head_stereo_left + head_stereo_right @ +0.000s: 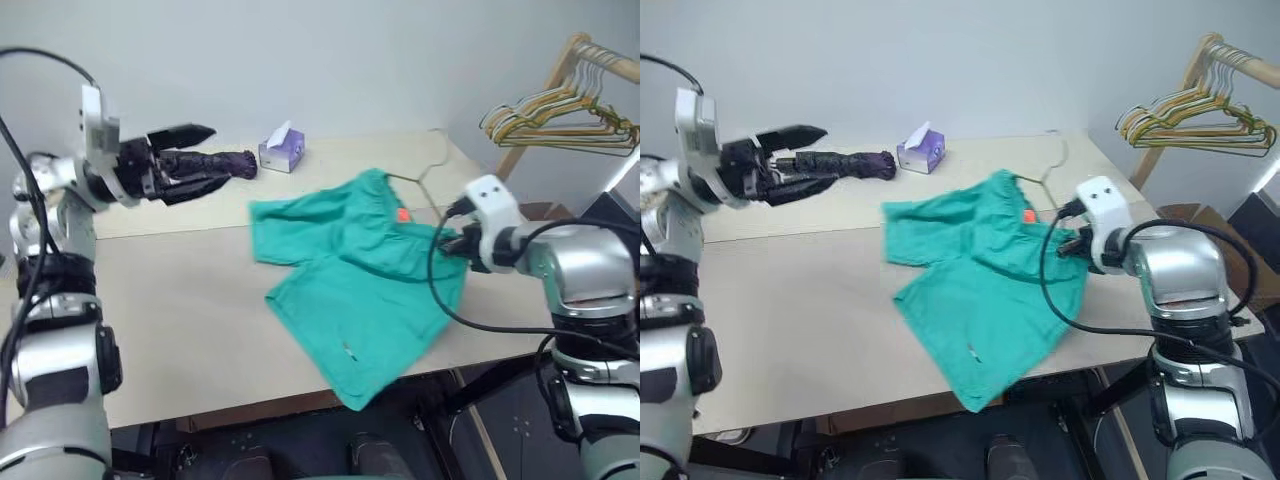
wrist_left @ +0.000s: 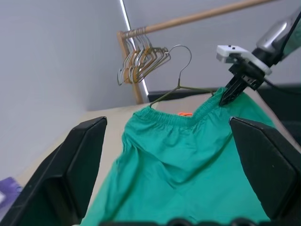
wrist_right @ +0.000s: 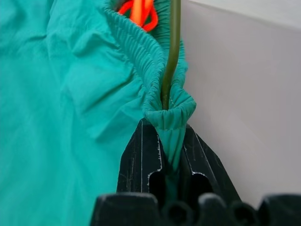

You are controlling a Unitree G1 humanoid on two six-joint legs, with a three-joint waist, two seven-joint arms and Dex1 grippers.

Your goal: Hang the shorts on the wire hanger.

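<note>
1. The shorts (image 1: 360,280) are lying spread on the table (image 1: 180,300), with the lower leg hanging past the near edge and the waistband facing the far right corner.
2. The wire hanger (image 2: 181,84) is lying at that waistband. Its hook is pointing away over the table, and both arms are running into the waistband where the orange tag (image 1: 403,214) is showing.
3. The right gripper (image 3: 171,157) is pinching the waistband corner. Its fingers are nearly closed on a fold of the green cloth, and the hanger wire is entering the fold just beyond the fingertips. Whether the wire itself is caught between the fingers cannot be told.
4. The left gripper (image 1: 185,160) is standing clear over the far left of the table, fingers spread wide and holding nothing. It is hovering near a dark folded umbrella (image 1: 215,165) and is well apart from the shorts.
5. Judgement: the threading step is done, with both hanger arms inside the waistband and the garment not yet carried by the hanger.
6. Judgement: the next move is calling for the left gripper to come across and take the opposite waistband side or the hanger.
7. A tissue box (image 1: 282,150) and a rack of other hangers (image 1: 560,115) are standing aside and are not involved.
</note>
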